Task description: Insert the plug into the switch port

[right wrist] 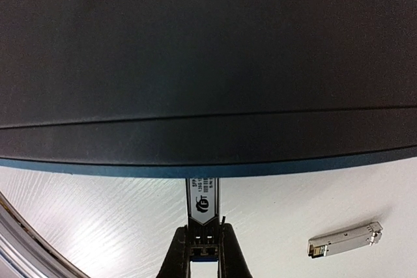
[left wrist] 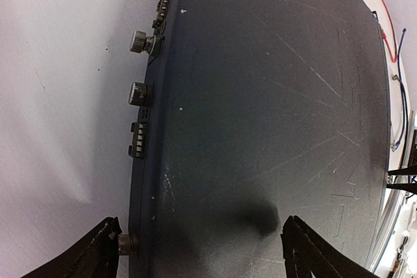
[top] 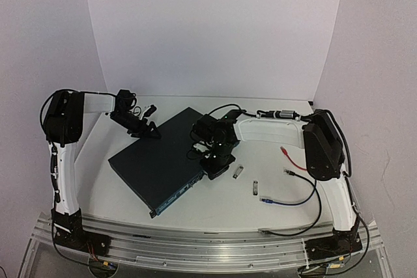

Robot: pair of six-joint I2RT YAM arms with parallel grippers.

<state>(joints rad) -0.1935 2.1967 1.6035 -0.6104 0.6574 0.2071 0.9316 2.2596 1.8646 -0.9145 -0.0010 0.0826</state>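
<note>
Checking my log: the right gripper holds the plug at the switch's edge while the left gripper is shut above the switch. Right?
Not quite: the left gripper is open, its fingers spread wide above the switch, as the left wrist view shows. The right gripper does hold the plug at the switch's edge.

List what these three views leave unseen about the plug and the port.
- Right wrist: the plug tip and its port, hidden under the switch edge.
- Top external: the port row, too small; the right tool covers the plug.
- Left wrist: port face, out of sight.
</note>
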